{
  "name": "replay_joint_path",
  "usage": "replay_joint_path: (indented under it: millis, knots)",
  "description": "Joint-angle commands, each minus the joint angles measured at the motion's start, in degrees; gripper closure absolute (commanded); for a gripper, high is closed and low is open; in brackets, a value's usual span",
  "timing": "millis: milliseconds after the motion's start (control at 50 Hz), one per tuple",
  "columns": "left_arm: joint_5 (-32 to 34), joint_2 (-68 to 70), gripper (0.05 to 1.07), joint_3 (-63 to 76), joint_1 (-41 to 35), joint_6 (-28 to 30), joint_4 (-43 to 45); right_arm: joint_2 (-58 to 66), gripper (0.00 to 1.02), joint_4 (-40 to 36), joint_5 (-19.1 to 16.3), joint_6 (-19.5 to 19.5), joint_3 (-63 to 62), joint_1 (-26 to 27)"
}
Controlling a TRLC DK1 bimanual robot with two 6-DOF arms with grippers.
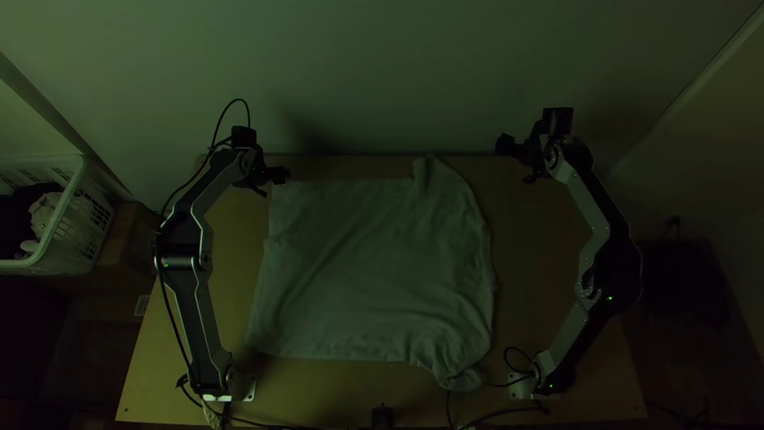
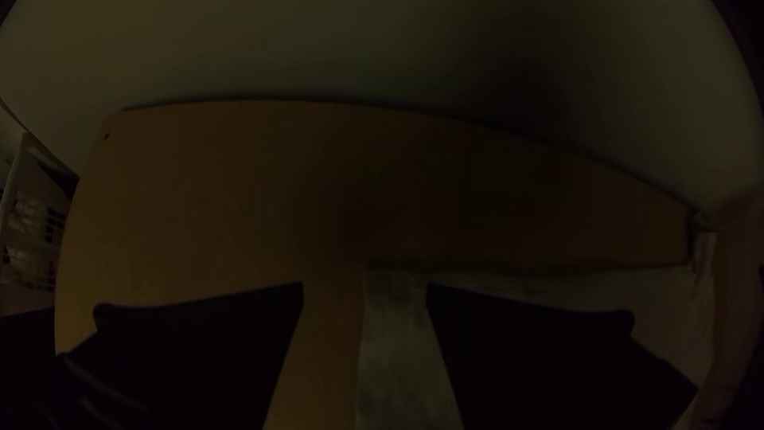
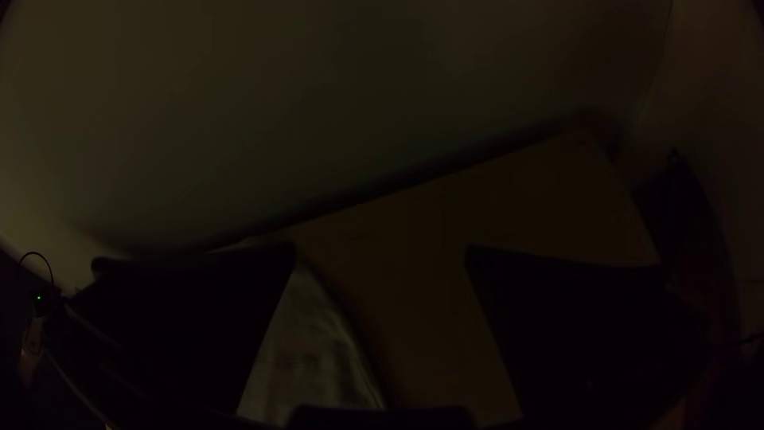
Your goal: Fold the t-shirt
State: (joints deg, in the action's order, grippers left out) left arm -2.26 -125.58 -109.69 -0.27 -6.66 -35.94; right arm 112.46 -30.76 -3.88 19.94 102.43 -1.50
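T-shirt of pale cloth, spread, has its upper-left corner just beside my nearer, wide-parted black left gripper.

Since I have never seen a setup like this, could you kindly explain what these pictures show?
The machine is a left arm and a right arm at a wooden table. The top view looks steeply down from above its near edge; each wrist view comes from a camera on that arm itself. A t-shirt lies mostly flat, rumpled toward the right arm. Nothing is held: the left gripper is open near a shirt corner, the right gripper open off to its side.
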Motion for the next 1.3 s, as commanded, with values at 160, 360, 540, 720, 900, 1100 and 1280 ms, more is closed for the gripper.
replay_joint_path:
  millis: [160, 360, 540, 720, 900, 1100, 1280]
  knots:
    - [-0.6, -1.6, 0.33, 1.1, -0.6, 1.5, 2.1, 2.1, 0.04, -0.3, -0.1, 1.6, 1.7, -1.3]
    - [-0.6, -2.2, 0.33, 1.1, -1.4, 2.1, 2.1, 2.5, 0.04, -0.3, 0.0, 1.6, 1.8, -1.4]
    - [-1.3, -3.0, 0.67, 1.6, -1.7, 3.5, 1.6, 2.7, 0.04, -0.3, 0.0, 1.7, 2.0, -1.2]
    - [-1.3, -3.4, 1.05, 2.6, -1.0, 3.3, 2.0, 5.1, 0.04, -3.6, -0.1, 2.5, 4.7, -1.3]
    - [-1.3, -1.7, 1.05, 4.3, 0.2, 2.6, 3.3, 10.2, 0.06, -8.6, -0.1, 2.6, 9.4, -2.1]
    - [-1.3, -0.2, 1.05, 4.3, 1.2, 2.6, 2.9, 13.2, 0.23, -11.8, -0.1, 2.6, 11.6, -3.3]
    - [-1.3, 1.0, 1.05, 5.0, 1.5, 3.1, 3.0, 14.4, 0.26, -13.3, -0.1, 2.6, 11.8, -5.4]
